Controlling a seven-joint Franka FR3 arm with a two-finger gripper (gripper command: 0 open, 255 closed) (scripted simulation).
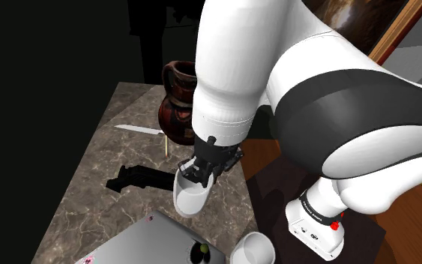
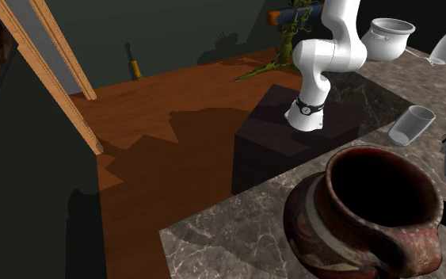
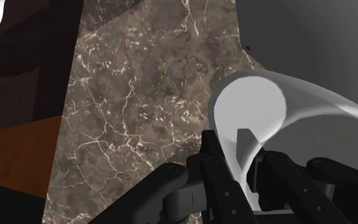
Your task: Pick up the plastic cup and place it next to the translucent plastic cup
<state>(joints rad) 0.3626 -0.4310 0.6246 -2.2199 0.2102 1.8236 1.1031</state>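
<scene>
My black gripper is shut on the rim wall of a white cup, which hangs tilted below it over the marble counter. In the wrist view one finger is outside the cup and the other is inside it. A second, paler cup stands near the counter's edge by the stand, toward the shoulder view's lower right of the held one. In the second exterior view this translucent cup stands on the marble beside the stand.
A grey laptop lies just beyond the held cup at the shoulder view's bottom. A brown glazed jug, a knife and a black object lie farther up the counter. A white pot stands far off.
</scene>
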